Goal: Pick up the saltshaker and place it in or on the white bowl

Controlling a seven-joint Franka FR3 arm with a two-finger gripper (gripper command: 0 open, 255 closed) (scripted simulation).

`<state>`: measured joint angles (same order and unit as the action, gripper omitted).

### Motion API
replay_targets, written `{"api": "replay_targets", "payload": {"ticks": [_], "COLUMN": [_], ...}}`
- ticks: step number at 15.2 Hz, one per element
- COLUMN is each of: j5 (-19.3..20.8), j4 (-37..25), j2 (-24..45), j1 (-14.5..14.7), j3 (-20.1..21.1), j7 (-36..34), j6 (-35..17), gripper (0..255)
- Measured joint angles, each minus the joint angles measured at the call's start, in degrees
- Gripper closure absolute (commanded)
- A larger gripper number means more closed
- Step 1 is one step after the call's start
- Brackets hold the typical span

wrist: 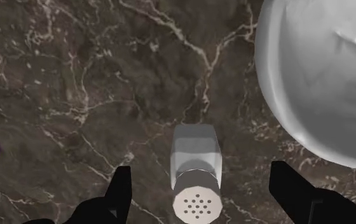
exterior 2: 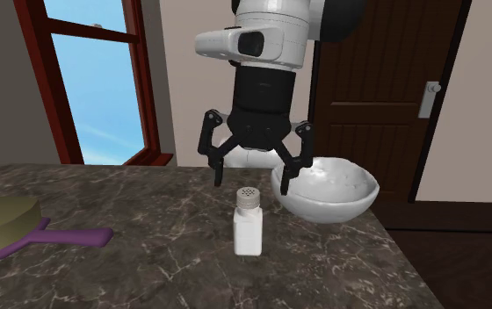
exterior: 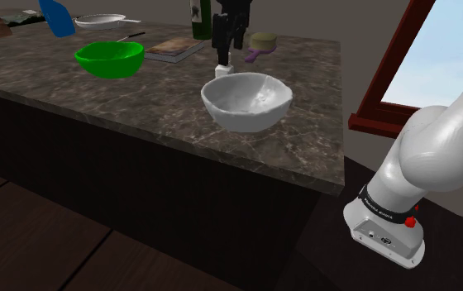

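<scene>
- No word, number or brand can be read in any view;
- a thin line of pale lettering runs round the black band (exterior: pixel 383 207) at the arm's foot in the shoulder view; it is too small to make out;
- the white housing (exterior: pixel 387 236) under that band bears a few tiny dark marks, also illegible;
- the dark bottle (exterior: pixel 200 18) at the back of the bench (exterior: pixel 139 103) carries a pale label; nothing on it can be read;
- the saltshaker (exterior 2: pixel 248 230) and the white bowl (exterior 2: pixel 328 189) are plain white.
</scene>
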<state>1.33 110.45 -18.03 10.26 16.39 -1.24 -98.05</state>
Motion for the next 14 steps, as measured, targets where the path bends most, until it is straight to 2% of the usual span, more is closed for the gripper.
{"api": "replay_targets", "payload": {"ticks": [6,12,13,14], "j5": [0.0,0.0,0.0,0.0], "j4": [4.4,4.9,4.9,4.9], "j2": [-0.1,0.0,0.0,0.0], "j1": [0.1,0.1,0.1,0.1], "j3": [0.0,0.0,0.0,0.0], "j7": [0.1,0.1,0.1,0.1], "j6": [-4.3,-4.9,-4.9,-4.9], "gripper": [0,0,255,255]}}
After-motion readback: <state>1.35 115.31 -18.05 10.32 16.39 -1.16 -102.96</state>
